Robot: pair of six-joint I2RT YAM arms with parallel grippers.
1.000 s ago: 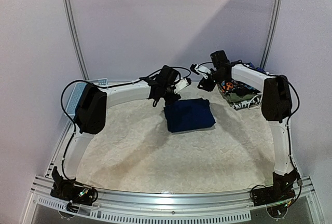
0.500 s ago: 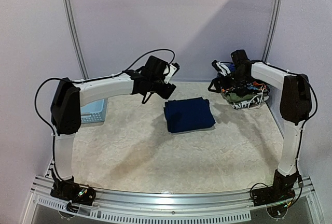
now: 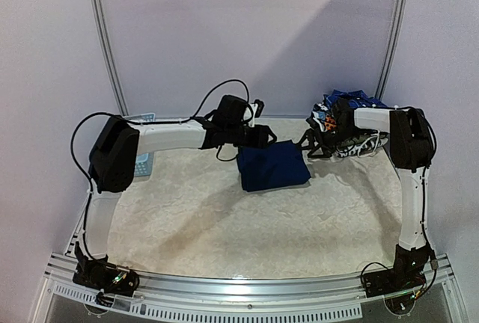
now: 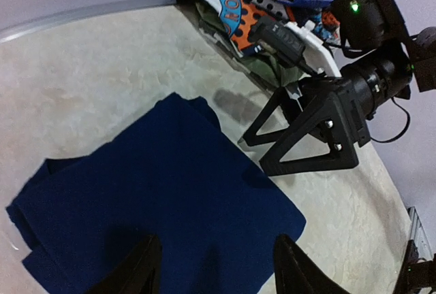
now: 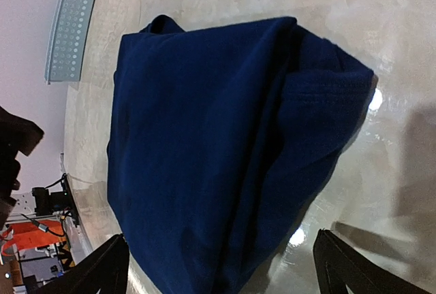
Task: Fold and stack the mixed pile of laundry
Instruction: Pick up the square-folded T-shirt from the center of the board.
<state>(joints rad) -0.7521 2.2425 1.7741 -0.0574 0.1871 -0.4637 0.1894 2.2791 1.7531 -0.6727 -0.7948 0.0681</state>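
Fingers [image 4: 136, 273] on your left gripper [image 4: 214, 277] stand apart with nothing between them, hovering above the folded navy garment [image 4: 157, 199]. Your right gripper [image 5: 218, 260] is likewise spread wide and holds nothing.

Surface: a cream, marbled table cover [image 3: 224, 218] bounded by an aluminium rail [image 3: 247, 293] at the near edge. Pale lilac walls close the cell on three sides, with a slim metal upright [image 3: 105, 39] in each far corner.

Left arm: the elbow is raised at the left side and the forearm runs level to the right, so the gripper sits at the far left corner of the navy garment. Right arm: it climbs the right edge of the table, bends at the elbow, and the forearm points left and down. From the left wrist view its gripper sits low over the table, just off the garment's right edge, between the garment and the mixed laundry pile [image 3: 352, 106].

The navy garment lies flat and squared near the middle of the far half. The pile, showing blue, orange and white cloth, is heaped in the far right corner. A light-blue slotted basket [image 3: 142, 162] sits at the far left, partly hidden behind the left arm.
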